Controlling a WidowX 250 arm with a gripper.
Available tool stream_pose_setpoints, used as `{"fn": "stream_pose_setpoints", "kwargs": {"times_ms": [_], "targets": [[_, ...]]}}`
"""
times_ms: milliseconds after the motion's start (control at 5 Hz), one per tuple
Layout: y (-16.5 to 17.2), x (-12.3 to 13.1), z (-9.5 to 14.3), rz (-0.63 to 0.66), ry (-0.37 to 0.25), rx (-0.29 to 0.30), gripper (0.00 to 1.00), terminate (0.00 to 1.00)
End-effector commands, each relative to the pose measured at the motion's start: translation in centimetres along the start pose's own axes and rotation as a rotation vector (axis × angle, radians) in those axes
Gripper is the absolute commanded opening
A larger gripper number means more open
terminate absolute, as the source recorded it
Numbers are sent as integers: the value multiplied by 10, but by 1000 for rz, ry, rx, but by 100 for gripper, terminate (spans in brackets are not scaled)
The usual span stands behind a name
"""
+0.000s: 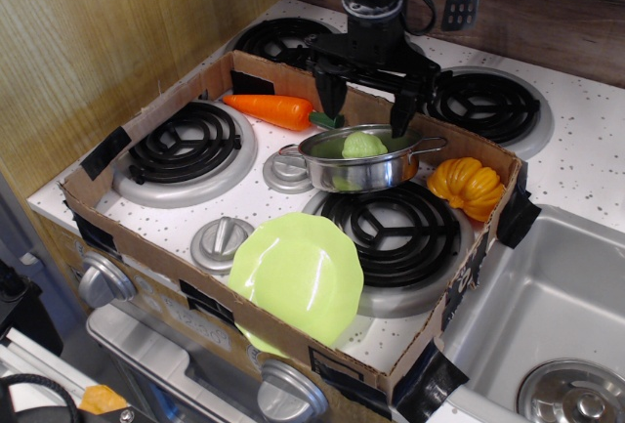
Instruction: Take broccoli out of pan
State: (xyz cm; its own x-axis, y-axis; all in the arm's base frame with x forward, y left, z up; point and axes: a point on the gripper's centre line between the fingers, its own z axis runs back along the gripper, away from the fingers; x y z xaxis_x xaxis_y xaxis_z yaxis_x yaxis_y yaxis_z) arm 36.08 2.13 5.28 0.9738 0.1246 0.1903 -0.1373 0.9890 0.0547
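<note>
Broccoli [363,145] sits inside the pan [363,159], toward its back half, pale-green rounded top poking just above the rim. Pincer [366,110] hangs directly above it, not touching; the broccoli lies below and between the two black fingers [330,94]. Lump is roughly round, slightly wider side to side; no clear pointing direction, can't tell a long axis for sure.

Pincer spread wide, released, holding nothing; fingers point down, one over the pan's back-left rim, the other over the back-right rim near the right wire handle. Whether the fingertips touch the rim, can't tell.

Pan is shiny steel, two wire loop handles out left and right, resting at the back edge of the front-right burner [394,228] on the toy stove tabletop [293,203]. Cardboard tray wall [146,247] rings the stove. Orange carrot [270,108] lies behind-left of the pan, stem end near the left finger. Orange pumpkin [471,187] just right of the pan. Lime-green plate [293,274] tilted at the front, well apart from the pan. Sink [547,325] to the right.
</note>
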Motion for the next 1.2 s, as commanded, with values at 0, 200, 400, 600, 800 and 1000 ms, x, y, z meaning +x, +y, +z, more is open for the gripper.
{"fn": "stream_pose_setpoints", "kwargs": {"times_ms": [0,200,400,600,800,1000], "targets": [[-11,-20,14,35,-21,2,100,0],[-9,-20,9,42,-30,-7,100,0],[-10,-19,7,26,-31,-17,100,0],[-10,-13,6,16,-49,-13,100,0],[-9,-11,-1,-7,-84,-19,100,0],[-9,-7,-6,-32,-109,-29,100,0]]}}
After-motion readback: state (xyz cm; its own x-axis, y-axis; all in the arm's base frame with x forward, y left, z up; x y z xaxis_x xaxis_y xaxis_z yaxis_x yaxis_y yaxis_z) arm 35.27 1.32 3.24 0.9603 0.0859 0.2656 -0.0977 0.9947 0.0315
